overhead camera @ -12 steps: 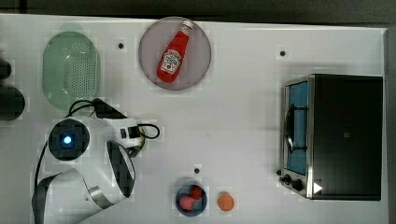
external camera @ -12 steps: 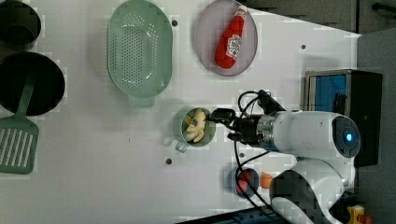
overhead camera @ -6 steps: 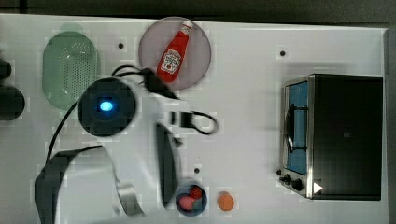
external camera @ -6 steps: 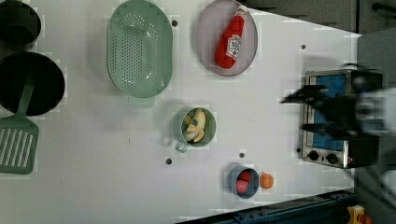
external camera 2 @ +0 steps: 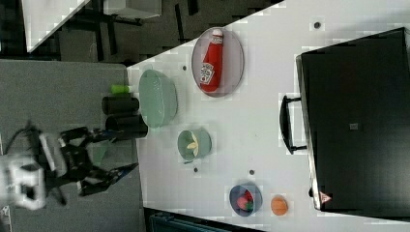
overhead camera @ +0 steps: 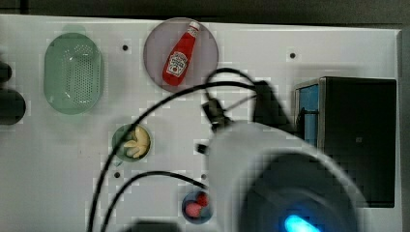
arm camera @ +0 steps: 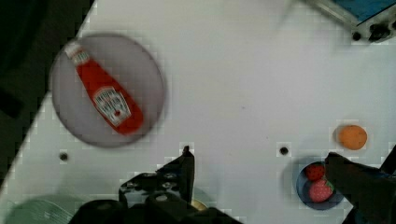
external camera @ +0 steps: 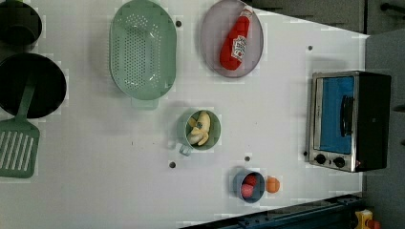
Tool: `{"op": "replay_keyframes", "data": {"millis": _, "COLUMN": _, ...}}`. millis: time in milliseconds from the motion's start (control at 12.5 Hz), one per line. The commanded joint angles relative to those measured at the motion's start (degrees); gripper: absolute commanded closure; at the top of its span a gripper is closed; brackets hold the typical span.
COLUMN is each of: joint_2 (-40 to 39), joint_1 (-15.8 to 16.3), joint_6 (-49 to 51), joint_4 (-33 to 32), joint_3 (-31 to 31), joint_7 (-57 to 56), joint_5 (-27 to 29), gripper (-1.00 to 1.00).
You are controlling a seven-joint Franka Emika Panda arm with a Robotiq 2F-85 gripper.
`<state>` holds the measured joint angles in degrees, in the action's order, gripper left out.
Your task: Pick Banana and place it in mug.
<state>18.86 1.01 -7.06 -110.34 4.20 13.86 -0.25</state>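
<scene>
Since half a second ago the white arm has swung clear of the small muted-green mug [external camera: 199,130]; in the left view it is gone from the toaster oven's side, and in the right view it now hangs off the bench [external camera: 95,181] edge at about 8 o'clock from the mug. Its black claw [external camera 2: 109,157] stands open with nothing between the fingers, which suits a hand that has let go and backed away. In the wrist view the two fingers [arm camera: 180,175] are spread wide, bench showing between them.

That small pale cream-yellow toy banana bunch [external camera: 199,130] lies inside the mug, curved fingers fanned against the wall, below the rim. I judge the task done: the fruit is where it was meant to go and nothing holds it.

Round the mug, the oval pale-green perforated colander [external camera: 142,49] sits at 11 o'clock in the left view, with nothing in it. At 1 o'clock the round grey plate [external camera: 212,52] carries a red ketchup bottle [external camera: 234,44] lying on its side. At 5 o'clock the small dark-blue bowl [external camera: 238,182] holds red strawberries, with a round orange fruit [external camera: 272,184] just beside it on the bench. The silver toaster oven with a blue door [external camera: 348,120] stands well apart at 3 o'clock.
</scene>
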Motion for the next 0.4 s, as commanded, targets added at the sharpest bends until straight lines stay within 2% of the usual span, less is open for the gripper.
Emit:
{"op": "replay_keyframes", "data": {"millis": 80, "joint_2": -2.57, "joint_1": -0.39, "joint_6": 3.84, "joint_4": -0.44, "joint_3": 0.22, "joint_7": -4.32, "joint_5": -0.35, "gripper": -1.00}}
{"op": "replay_keyframes", "data": {"millis": 400, "joint_2": -3.95, "joint_1": -0.33, "joint_6": 2.85, "joint_4": -0.38, "joint_3": -0.03, "joint_7": -4.53, "joint_5": -0.36, "gripper": -1.00}}
